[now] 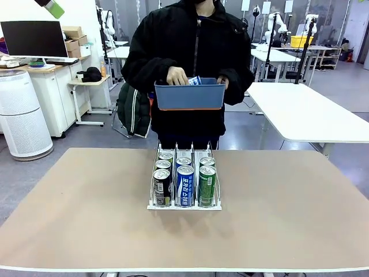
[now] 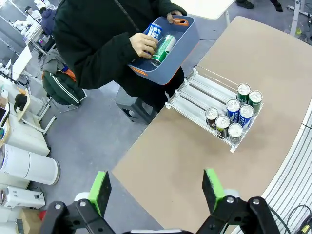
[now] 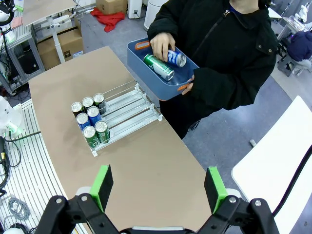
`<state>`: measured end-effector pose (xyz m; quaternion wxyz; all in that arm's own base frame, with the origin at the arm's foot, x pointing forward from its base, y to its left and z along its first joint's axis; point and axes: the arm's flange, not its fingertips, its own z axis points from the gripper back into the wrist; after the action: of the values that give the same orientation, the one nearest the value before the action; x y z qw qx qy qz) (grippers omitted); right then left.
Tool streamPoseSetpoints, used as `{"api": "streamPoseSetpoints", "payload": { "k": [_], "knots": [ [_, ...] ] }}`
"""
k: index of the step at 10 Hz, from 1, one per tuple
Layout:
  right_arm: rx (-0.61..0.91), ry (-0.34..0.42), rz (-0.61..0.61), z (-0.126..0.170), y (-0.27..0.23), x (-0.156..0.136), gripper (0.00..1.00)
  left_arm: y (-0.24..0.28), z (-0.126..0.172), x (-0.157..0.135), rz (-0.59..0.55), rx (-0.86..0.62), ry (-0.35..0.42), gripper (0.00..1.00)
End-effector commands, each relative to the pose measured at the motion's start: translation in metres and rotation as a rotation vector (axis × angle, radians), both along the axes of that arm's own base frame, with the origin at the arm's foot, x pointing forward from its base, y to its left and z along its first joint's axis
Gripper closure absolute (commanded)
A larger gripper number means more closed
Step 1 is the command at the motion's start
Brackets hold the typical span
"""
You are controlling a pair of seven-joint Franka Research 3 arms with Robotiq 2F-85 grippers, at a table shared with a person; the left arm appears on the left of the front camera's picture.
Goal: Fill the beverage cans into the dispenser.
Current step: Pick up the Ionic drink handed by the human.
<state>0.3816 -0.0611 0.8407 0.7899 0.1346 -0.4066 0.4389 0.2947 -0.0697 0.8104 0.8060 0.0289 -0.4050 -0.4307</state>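
Note:
The dispenser (image 1: 184, 206) stands mid-table with several beverage cans (image 1: 185, 186) at its front: black, blue and green. Across the table a person holds a blue tub (image 1: 189, 98) and grips a blue can (image 1: 194, 81) inside it. The left wrist view looks down on the dispenser (image 2: 195, 90), its cans (image 2: 234, 117), the tub (image 2: 191, 34) and the gripped blue can (image 2: 155, 32) beside a green can (image 2: 163, 48). My left gripper (image 2: 156, 190) hangs open high above the table, holding nothing. My right gripper (image 3: 158, 187) is open and empty too, with the dispenser (image 3: 131, 105) and tub (image 3: 136, 61) ahead of it.
The tan table (image 1: 75, 213) spreads wide on both sides of the dispenser. The person (image 1: 190, 46) stands at the far edge. A white table (image 1: 305, 109) stands behind on the right, with a white air purifier (image 1: 20, 115) and a desk on the left.

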Motion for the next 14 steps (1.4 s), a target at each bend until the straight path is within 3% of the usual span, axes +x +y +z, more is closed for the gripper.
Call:
{"api": "streamPoseSetpoints", "payload": {
  "k": [1, 14],
  "knots": [
    [0.0, -0.001, 0.002, 0.0, 0.0007, -0.0008, 0.0, 0.0017, -0.0008, 0.0011, 0.009, -0.003, 0.003, 0.0],
    [0.0, -0.001, 0.002, 0.0, 0.0007, -0.0008, 0.0, 0.0017, -0.0008, 0.0011, 0.009, -0.003, 0.003, 0.0]
  ]
}}
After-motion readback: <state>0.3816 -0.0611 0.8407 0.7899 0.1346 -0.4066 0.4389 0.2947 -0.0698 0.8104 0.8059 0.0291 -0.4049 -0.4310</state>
